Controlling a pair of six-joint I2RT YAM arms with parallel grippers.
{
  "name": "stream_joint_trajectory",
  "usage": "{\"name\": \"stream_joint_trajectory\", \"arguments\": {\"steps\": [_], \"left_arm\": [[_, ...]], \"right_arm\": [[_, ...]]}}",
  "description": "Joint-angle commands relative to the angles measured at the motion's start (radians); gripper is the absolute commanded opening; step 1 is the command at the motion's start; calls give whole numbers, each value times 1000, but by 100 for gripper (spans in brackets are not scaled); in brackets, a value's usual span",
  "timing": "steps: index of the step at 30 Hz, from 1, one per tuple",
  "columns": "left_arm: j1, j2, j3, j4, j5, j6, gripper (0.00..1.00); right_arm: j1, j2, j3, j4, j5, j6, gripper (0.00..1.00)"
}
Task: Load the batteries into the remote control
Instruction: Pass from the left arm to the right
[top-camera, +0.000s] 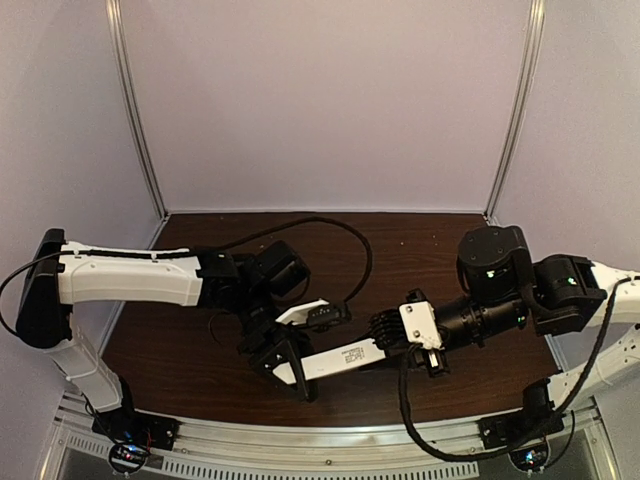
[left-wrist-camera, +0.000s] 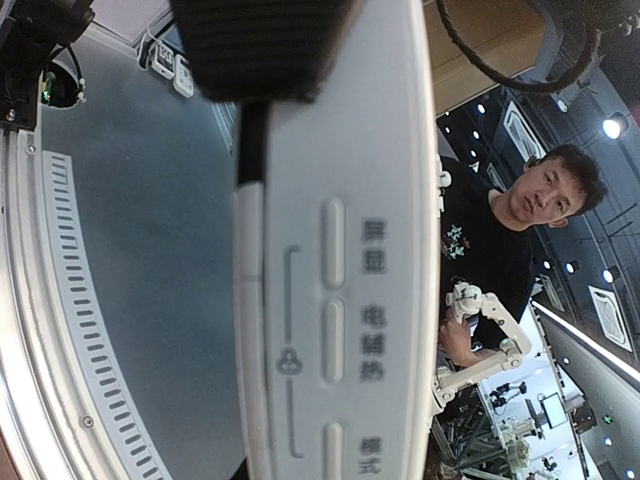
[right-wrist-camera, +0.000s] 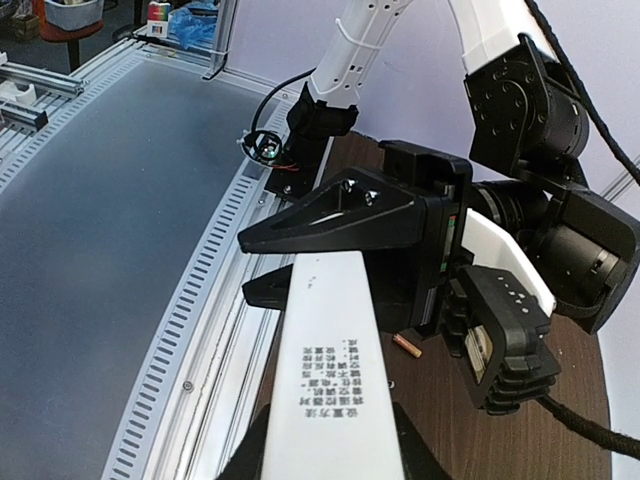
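White plastic, slim and smooth: the remote control (top-camera: 335, 360) is up off the dark wooden table (top-camera: 400, 250), left tool (top-camera: 285, 364) clamped narrow on one end, right tool (top-camera: 385, 346) closed on the other. Tiny orange battery (right-wrist-camera: 406, 346) lies on the table.

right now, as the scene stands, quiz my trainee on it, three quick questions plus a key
1. True or false: the slim white plastic remote control lies flat on the dark brown wooden table.
2. Where is the small orange cylindrical battery? A) loose on the table B) pinched between a hand's fingers C) seated inside the remote
3. In the right wrist view, which hand clamps the remote's far end?
Key: 1 false, it is held up off the table. 2 A. 3 the left hand.
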Motion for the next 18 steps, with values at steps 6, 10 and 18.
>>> {"name": "stream_joint_trajectory", "arguments": {"steps": [6, 10, 18], "left_arm": [[35, -27, 27, 11, 55, 42, 48], [104, -68, 30, 38, -6, 13, 59], [319, -244, -156, 549, -296, -441, 70]], "right_arm": [[9, -3, 2, -10, 19, 11, 10], [10, -22, -14, -5, 61, 52, 3], [-6, -99, -87, 99, 341, 205, 0]]}}
